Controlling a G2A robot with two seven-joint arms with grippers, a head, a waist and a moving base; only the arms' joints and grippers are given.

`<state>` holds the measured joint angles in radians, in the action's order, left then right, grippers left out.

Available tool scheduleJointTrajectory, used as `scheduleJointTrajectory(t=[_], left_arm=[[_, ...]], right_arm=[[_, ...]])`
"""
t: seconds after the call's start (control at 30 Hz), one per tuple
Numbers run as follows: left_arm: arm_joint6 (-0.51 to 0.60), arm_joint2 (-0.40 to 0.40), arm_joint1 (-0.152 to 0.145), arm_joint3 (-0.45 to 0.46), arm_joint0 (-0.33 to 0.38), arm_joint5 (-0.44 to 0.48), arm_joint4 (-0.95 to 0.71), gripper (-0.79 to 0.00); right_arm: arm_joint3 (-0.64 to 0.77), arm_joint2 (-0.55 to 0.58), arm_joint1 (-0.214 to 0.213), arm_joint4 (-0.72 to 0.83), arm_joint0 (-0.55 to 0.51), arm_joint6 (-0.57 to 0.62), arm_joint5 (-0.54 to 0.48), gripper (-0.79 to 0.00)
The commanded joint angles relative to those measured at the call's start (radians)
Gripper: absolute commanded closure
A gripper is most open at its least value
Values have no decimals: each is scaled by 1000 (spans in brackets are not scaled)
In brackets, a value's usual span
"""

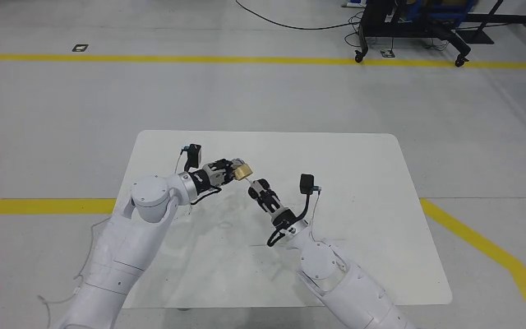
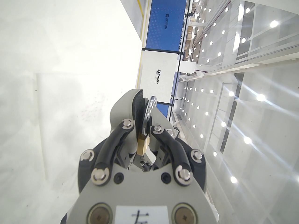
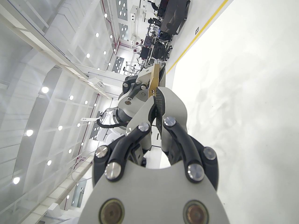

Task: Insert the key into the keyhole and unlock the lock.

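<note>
a grey floor (image 1: 246, 99) is seen all around, crossed by a yellow taped line (image 1: 246, 59) well beyond the padlock, on the side away from the robot. a white, round-cornered rectangular counter (image 1: 362, 247) lies beneath the padlock, which is held above its middle part and does not touch it.

the left hand (image 1: 233, 169), grey with black links, is closed on the padlock, which is clamped between its ribbed pads (image 2: 137, 103). the right hand (image 1: 254, 187), of the same make, is placed just beside the padlock on the robot's side, with its tips pointed at it. its fingers (image 3: 161, 99) are pressed together with hardly any gap.

the small brass padlock (image 1: 241, 171) is gripped edge-on. in the left wrist view its brass body (image 2: 143, 144) is seen deep between the fingers, and its silver metal shackle (image 2: 149, 108) runs out towards the fingertips.

a tiny metal tip (image 3: 153, 91) is seen at the right hand's fingertips, touching the padlock's near edge. whether it is the key cannot be told, since most of it is hidden between the pads.
</note>
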<state>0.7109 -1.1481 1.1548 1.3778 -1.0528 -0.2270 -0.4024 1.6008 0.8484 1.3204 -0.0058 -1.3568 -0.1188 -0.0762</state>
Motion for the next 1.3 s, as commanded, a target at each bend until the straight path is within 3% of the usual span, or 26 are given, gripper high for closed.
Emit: scheduleJointTrajectory(t=[0.0,0.9,0.93,1.0,1.27], left_arm=[[-1,-1,0,0,-1,0,0,0],[22,8,3,3,0,-6,2,0],[23,8,3,2,1,-8,2,0],[24,7,4,1,1,-9,0,0],[25,-1,4,-10,7,-10,-13,0]], right_arm=[[-1,3,3,-2,0,-7,-4,0],[-53,5,50,-16,26,-43,-21,0],[-55,6,52,-17,27,-43,-22,-135],[-55,9,55,-13,28,-43,-31,-785],[-39,35,61,13,18,-35,-64,-785]])
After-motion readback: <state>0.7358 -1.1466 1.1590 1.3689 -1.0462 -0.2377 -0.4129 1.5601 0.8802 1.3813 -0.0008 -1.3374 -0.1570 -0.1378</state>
